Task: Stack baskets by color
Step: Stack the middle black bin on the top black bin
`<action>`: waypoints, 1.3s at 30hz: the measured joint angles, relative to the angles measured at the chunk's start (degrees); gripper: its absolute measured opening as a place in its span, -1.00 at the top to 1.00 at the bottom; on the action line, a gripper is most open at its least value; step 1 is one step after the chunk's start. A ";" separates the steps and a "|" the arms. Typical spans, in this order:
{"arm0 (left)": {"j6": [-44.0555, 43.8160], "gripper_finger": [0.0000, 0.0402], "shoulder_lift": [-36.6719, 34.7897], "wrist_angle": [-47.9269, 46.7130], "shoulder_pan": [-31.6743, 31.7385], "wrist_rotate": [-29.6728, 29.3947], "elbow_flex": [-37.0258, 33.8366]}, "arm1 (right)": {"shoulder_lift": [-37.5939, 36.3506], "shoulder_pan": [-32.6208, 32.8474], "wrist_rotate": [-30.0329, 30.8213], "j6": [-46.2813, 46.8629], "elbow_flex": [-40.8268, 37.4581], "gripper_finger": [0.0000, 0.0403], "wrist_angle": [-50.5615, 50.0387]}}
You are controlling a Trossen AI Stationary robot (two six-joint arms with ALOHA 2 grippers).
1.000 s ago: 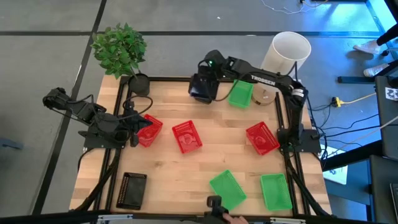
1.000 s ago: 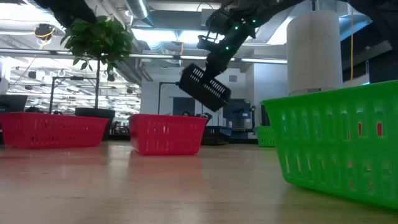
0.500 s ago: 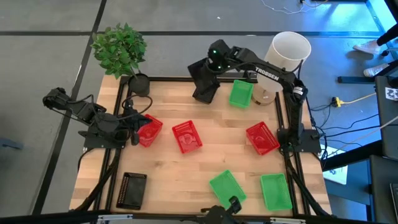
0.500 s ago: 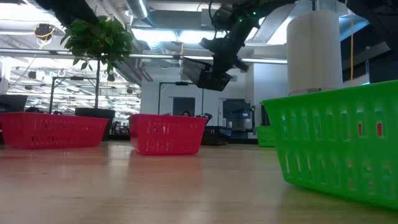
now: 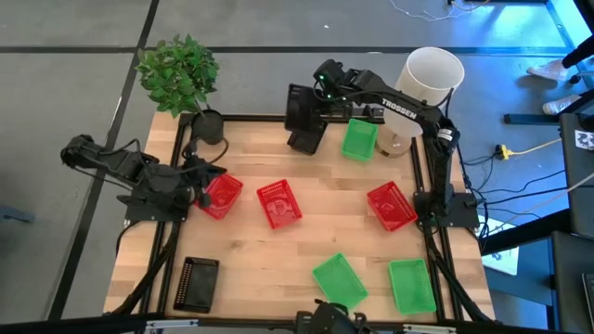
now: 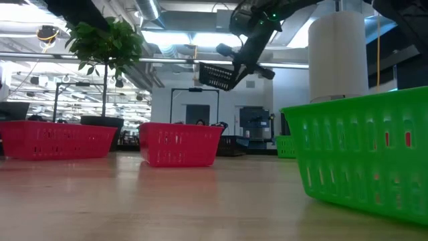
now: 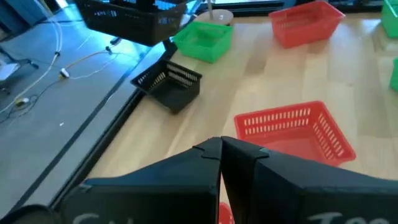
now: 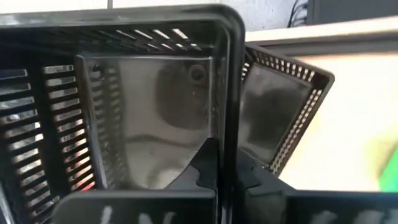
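My right gripper [image 5: 312, 100] is over the far edge of the table, shut on a black basket [image 6: 217, 75] that hangs high in the air. Right below it, a second black basket [image 5: 306, 141] rests on its base on the wood. At the table's left, my left gripper [image 7: 221, 149] is shut. Its tips are over the left edge of a red basket [image 5: 223, 195]. Most of that red basket [image 7: 224, 213] shows beside the fingers. My right gripper pinches one side wall of the black basket at its rim [image 8: 227, 118], one finger inside the basket and one outside. The fingers slant down from the table's right. The basket hangs clear of the table, nearly level, opening up. My left gripper does not touch the red basket.
Two more red baskets [image 5: 278, 202] [image 5: 390, 204] stand mid-table. Green baskets sit at the far right [image 5: 359, 139] and near the front edge [image 5: 339, 281] [image 5: 411, 285]. A third black basket [image 5: 197, 283] lies front left. A potted plant [image 5: 206, 125] and a white cylinder [image 5: 433, 74] flank the far edge.
My right gripper has risen a little, moved toward the far edge and rolled about a quarter turn. The black basket went from steeply tipped to nearly level, higher above the other black basket. My left gripper has turned slightly in place.
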 joint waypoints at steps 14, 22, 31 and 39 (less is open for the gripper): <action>18.80 1.00 -0.09 0.00 6.64 0.08 0.00 | 2.71 -1.27 0.68 13.97 0.00 1.00 -2.36; 19.65 1.00 -0.09 0.04 8.13 0.04 0.00 | 6.19 -1.62 -1.04 16.92 0.00 1.00 -3.85; 19.66 1.00 -0.09 0.04 8.79 -0.09 0.00 | 12.16 -1.73 -1.36 16.20 -0.02 1.00 -5.07; 19.65 1.00 -0.09 0.04 8.79 -0.11 0.00 | 15.19 -1.77 -1.96 16.07 -0.04 1.00 -4.04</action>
